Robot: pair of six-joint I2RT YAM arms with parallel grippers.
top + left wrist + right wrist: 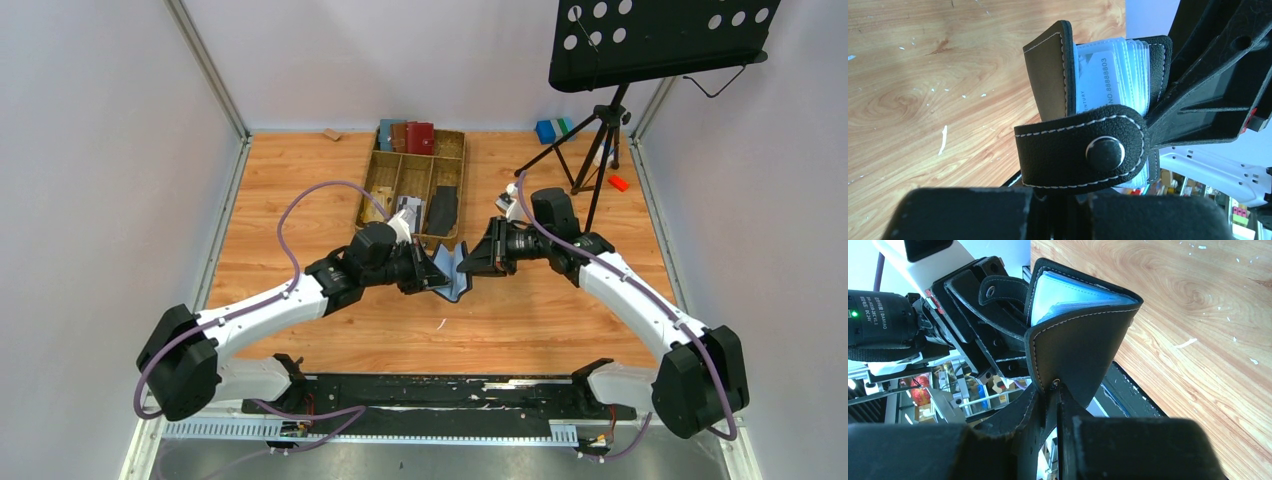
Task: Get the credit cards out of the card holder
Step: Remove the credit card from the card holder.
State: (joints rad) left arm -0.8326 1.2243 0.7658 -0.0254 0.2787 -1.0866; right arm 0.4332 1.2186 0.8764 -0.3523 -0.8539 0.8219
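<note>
The black card holder [453, 272] hangs partly open above the table between both arms. My left gripper [432, 276] is shut on its closure tab side, and the tab with its snap [1104, 152] lies just ahead of my left gripper [1058, 195]. In the clear sleeves, the credit cards [1100, 75] show, one whitish with a printed number. My right gripper [1055, 407] is shut on the opposite cover of the card holder [1083, 345], whose blue-grey sleeves [1068, 292] fan out above. The right gripper's black fingers [1208, 85] touch the holder's far cover.
A wooden compartment tray [398, 178] behind the arms holds red, brown and blue wallets and a long black flat piece [443, 208]. A music stand's tripod [598, 135] stands at back right, with a blue-green block [551, 130] and a red piece [618, 183] near it.
</note>
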